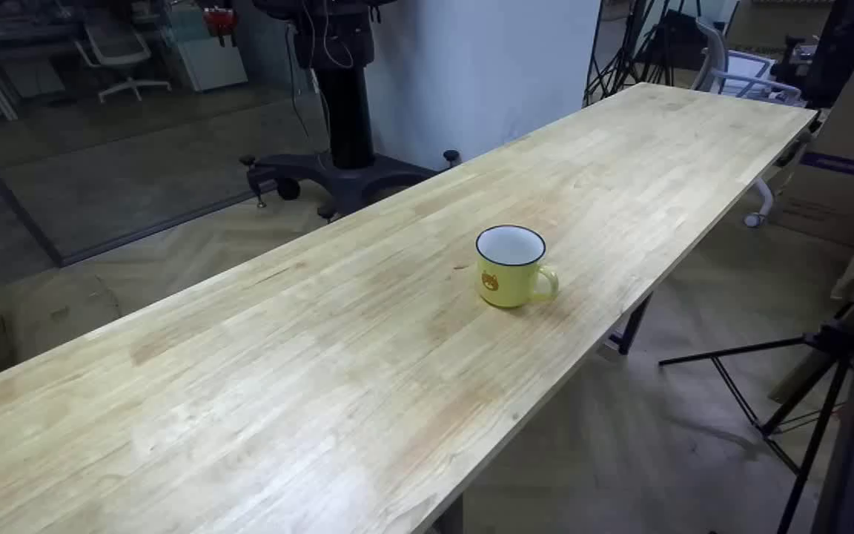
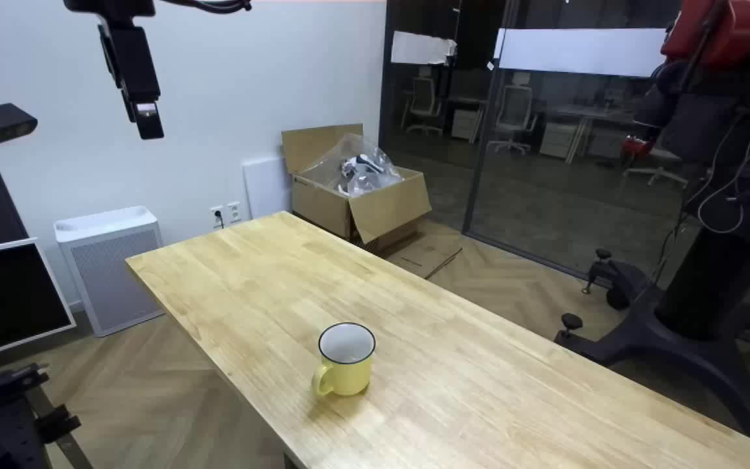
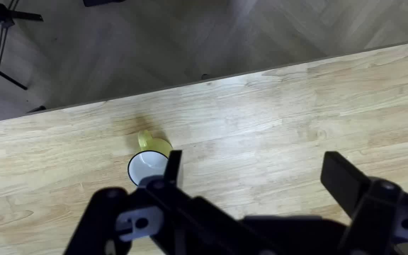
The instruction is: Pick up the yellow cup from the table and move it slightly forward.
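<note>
The yellow cup [image 1: 507, 288] stands upright on the light wooden table [image 1: 308, 356], with a dark rim, pale inside and a bear-like print. It also shows in an exterior view [image 2: 347, 378], with its handle towards the table's near-left edge. In the wrist view the cup [image 3: 159, 145] is left of the jaws, partly hidden behind the left finger. My gripper [image 3: 253, 154] is open, with nothing between its fingers. In an exterior view my gripper [image 2: 144, 120] hangs high above table level, well apart from the cup. It is out of view in the remaining exterior view.
A cardboard box [image 2: 388, 208] with plastic wrap stands on the floor past the table's far end. A dark wheeled stand [image 1: 353, 167] is beside the table's long edge. A black tripod [image 1: 775, 423] stands off the opposite edge. A white air purifier [image 2: 114, 273] is by the wall.
</note>
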Robot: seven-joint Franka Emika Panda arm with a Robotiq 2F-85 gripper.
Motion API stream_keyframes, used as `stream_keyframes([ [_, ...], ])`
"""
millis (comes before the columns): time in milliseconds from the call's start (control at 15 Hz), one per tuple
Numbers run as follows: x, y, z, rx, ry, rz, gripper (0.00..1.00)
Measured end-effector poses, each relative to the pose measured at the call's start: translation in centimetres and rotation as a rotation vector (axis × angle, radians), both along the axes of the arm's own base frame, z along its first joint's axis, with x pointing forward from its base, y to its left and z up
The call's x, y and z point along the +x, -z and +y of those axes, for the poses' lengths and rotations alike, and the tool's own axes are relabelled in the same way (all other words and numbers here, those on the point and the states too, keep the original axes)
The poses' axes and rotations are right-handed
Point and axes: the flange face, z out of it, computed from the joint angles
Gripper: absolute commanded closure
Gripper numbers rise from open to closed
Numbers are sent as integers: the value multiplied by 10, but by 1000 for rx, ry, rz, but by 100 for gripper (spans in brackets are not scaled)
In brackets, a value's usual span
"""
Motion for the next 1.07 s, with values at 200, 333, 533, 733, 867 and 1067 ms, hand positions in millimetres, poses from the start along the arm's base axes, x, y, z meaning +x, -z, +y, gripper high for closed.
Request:
stream_keyframes([
  [200, 0, 0, 0, 0, 0, -2, 0],
  [333, 0, 0, 0, 0, 0, -2, 0],
  [533, 0, 0, 0, 0, 0, -2, 0],
  [733, 0, 0, 0, 0, 0, -3, 0],
  [867, 0, 0, 0, 0, 0, -3, 0],
  [1067, 1, -1, 0, 0, 0, -12, 0],
])
